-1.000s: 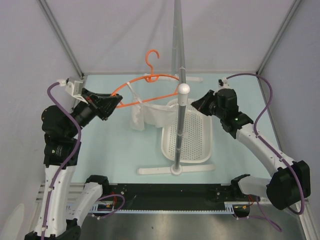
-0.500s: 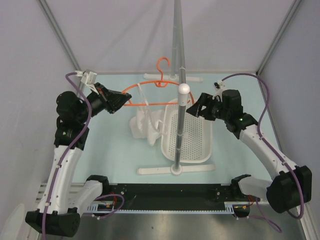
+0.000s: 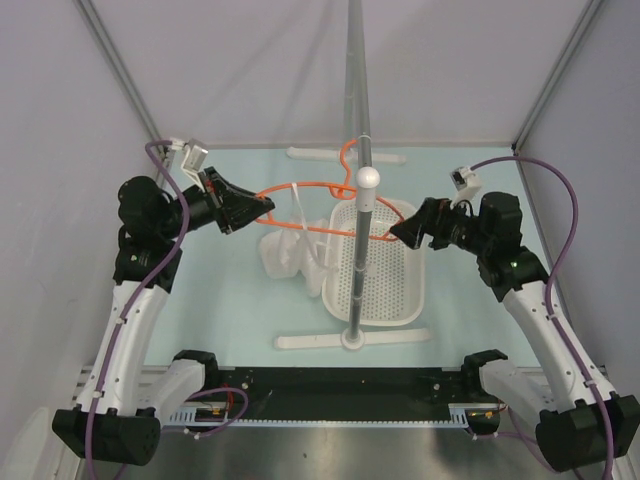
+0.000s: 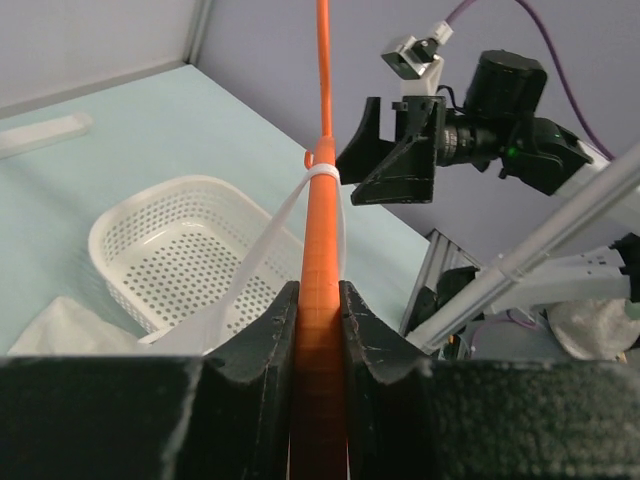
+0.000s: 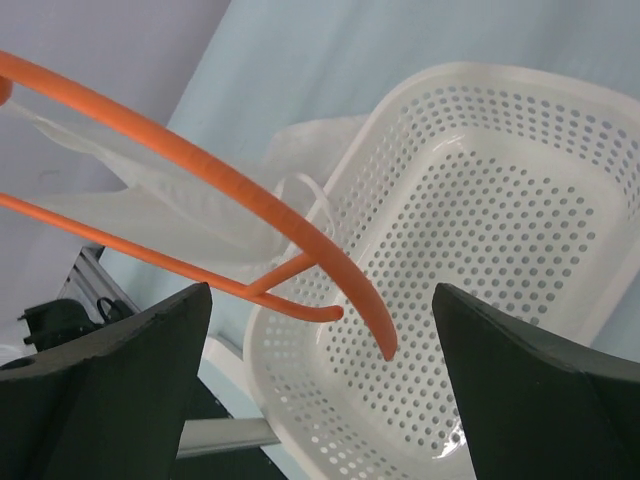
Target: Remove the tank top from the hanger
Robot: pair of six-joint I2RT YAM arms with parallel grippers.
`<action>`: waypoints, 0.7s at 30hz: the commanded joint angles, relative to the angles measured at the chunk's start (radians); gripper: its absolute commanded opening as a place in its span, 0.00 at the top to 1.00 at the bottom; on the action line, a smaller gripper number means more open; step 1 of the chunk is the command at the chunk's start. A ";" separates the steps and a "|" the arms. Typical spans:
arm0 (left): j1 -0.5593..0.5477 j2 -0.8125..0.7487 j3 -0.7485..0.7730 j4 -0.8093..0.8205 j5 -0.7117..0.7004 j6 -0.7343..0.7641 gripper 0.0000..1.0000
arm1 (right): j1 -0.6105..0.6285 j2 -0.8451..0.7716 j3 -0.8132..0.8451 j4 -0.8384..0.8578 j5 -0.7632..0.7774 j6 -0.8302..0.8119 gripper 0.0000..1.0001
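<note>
Left gripper (image 3: 264,206): pinching hanger (image 3: 300,186), left of basket (image 3: 412,300).
Right gripper (image 3: 400,232): hovering spread, over basket's right rim.
Tank top (image 3: 292,256): slumping beside basket's left rim, strap looping hanger.
Pole (image 3: 359,270): crossing hanger over basket.

Basket (image 3: 372,322): white perforated plastic, upright on the bench, right of centre.
Pole (image 3: 358,270): grey metal, with a white ball (image 3: 369,178) on top; it crosses the basket in the top view.
Foot bars: white. One (image 3: 300,342) lies just beside the basket's near rim, the other (image 3: 310,153) at the bench's far edge.
Bench (image 3: 220,300): pale green.
Walls (image 3: 230,70): grey.
</note>
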 commanded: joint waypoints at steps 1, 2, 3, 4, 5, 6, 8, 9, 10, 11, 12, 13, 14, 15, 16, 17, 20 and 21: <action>-0.003 -0.021 0.006 0.064 0.136 0.007 1.00 | -0.027 -0.062 -0.061 0.119 -0.154 -0.035 0.03; -0.003 -0.019 0.009 0.065 0.147 0.007 1.00 | -0.033 -0.061 -0.067 0.123 -0.174 -0.030 0.04; -0.003 -0.017 0.012 0.067 0.161 0.007 1.00 | -0.036 -0.059 -0.088 0.138 -0.202 -0.026 0.07; -0.005 -0.016 0.018 0.067 0.173 0.005 1.00 | -0.042 -0.059 -0.102 0.155 -0.272 -0.016 0.08; -0.003 -0.010 0.020 0.065 0.182 0.001 1.00 | -0.044 -0.062 -0.118 0.177 -0.309 0.006 0.11; -0.003 -0.005 0.020 0.100 0.187 -0.007 1.00 | -0.044 -0.067 -0.151 0.224 -0.369 0.022 0.15; -0.003 0.010 0.023 0.122 0.204 -0.028 1.00 | -0.044 -0.097 -0.187 0.269 -0.401 0.054 0.20; -0.003 0.018 0.026 0.130 0.206 -0.033 1.00 | -0.044 -0.110 -0.200 0.287 -0.407 0.066 0.28; -0.003 0.021 0.029 0.136 0.209 -0.039 1.00 | -0.045 -0.123 -0.219 0.286 -0.409 0.065 0.31; -0.005 0.028 0.031 0.144 0.210 -0.041 1.00 | -0.045 -0.139 -0.223 0.287 -0.412 0.065 0.34; -0.005 0.030 0.032 0.147 0.213 -0.042 1.00 | -0.045 -0.145 -0.228 0.290 -0.423 0.068 0.39; -0.003 0.032 0.032 0.151 0.212 -0.047 1.00 | -0.045 -0.150 -0.236 0.295 -0.430 0.076 0.41; -0.003 0.035 0.031 0.157 0.216 -0.049 1.00 | -0.045 -0.153 -0.242 0.295 -0.438 0.088 0.45; -0.003 0.036 0.031 0.159 0.219 -0.049 1.00 | -0.044 -0.156 -0.245 0.341 -0.452 0.106 0.51; -0.003 0.041 0.029 0.159 0.222 -0.049 1.00 | -0.045 -0.159 -0.250 0.359 -0.460 0.123 0.55; -0.005 0.042 0.032 0.157 0.227 -0.047 1.00 | -0.045 -0.162 -0.266 0.381 -0.469 0.135 0.65; -0.003 0.042 0.037 0.147 0.216 -0.045 1.00 | -0.045 -0.164 -0.288 0.447 -0.487 0.174 0.98; -0.003 0.039 0.040 0.136 0.192 -0.041 1.00 | -0.044 -0.164 -0.292 0.468 -0.499 0.183 1.00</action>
